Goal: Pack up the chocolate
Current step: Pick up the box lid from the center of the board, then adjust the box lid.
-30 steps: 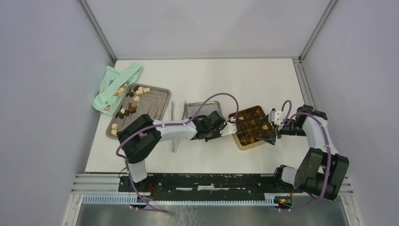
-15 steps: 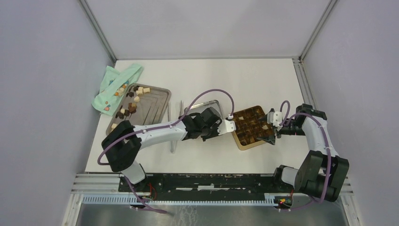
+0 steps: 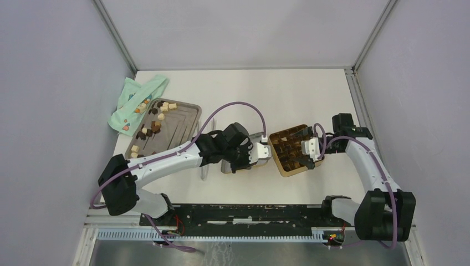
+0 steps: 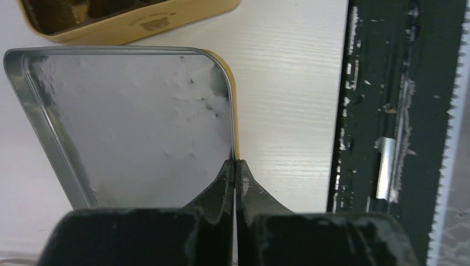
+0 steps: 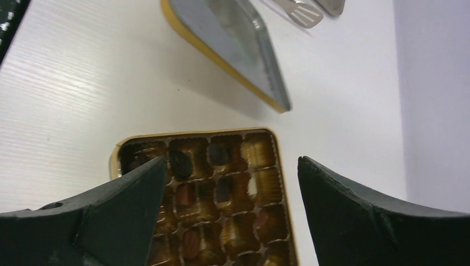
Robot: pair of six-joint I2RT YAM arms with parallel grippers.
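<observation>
Loose chocolate (image 3: pixel 155 126) chunks, dark, brown and cream, lie on the grey metal tray (image 3: pixel 185 113) at the left. The gold tin (image 3: pixel 284 166) holds more chocolate (image 5: pixel 180 163) in its grid. My right gripper (image 3: pixel 304 160) hovers open over the tin (image 5: pixel 280 166), with nothing between its fingers. My left gripper (image 4: pixel 236 166) is shut on the gold rim of the silver lid (image 4: pixel 133 122), which is just left of the tin (image 4: pixel 127 25). In the right wrist view the lid (image 5: pixel 233 50) sits tilted beyond the tin.
A mint-green bag (image 3: pixel 136 102) lies at the tray's far left. Long metal tweezers (image 3: pixel 203 169) rest between tray and lid, partly under my left arm; their tips (image 5: pixel 305 14) show past the lid. The black rail (image 4: pixel 388 138) runs along the table's near edge.
My left arm has risen, lifting the lid at the tin's side. My right gripper has moved left over the tin and opened a little wider.
</observation>
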